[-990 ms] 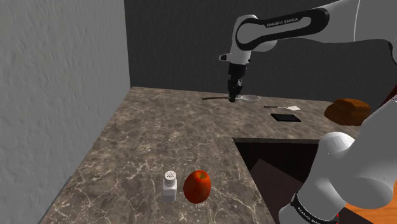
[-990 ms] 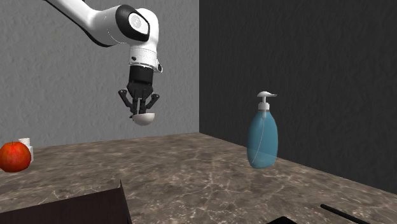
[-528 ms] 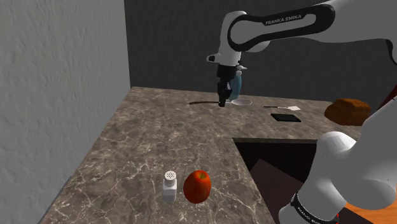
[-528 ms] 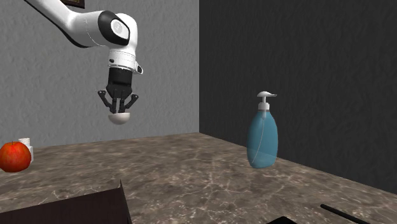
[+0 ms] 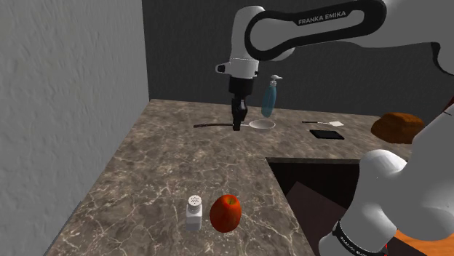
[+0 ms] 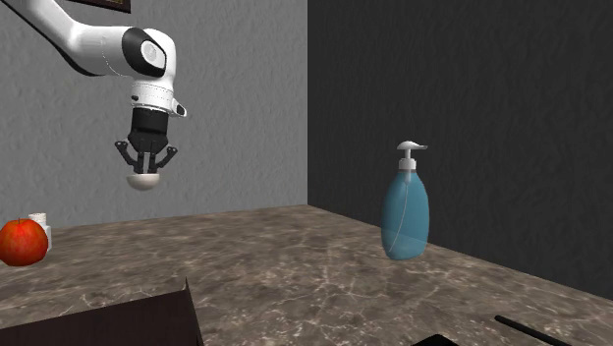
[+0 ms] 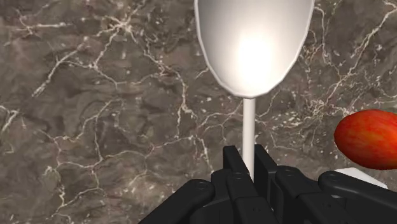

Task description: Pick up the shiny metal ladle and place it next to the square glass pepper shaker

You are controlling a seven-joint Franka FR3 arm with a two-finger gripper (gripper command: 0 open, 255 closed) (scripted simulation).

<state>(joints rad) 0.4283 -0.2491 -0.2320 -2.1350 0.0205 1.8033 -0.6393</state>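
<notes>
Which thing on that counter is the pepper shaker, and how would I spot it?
In the shoulder view, follow the dark marbled counter to its near end, where a red apple sits. The shaker stands just left of it there: small, pale and square-sided, its top dotted with holes, unlike the round red fruit.

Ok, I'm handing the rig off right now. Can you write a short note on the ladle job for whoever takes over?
Jaws: shut on the handle of the ladle, which hangs in the air above the counter.
Shaker: upright at the counter's near end in the shoulder view, with an apple close on that view's right.
Done: the pick-up.
Left: carry the ladle to the shaker, set it down next to it and open the jaws. The side away from the apple looks like the freer spot.
</notes>
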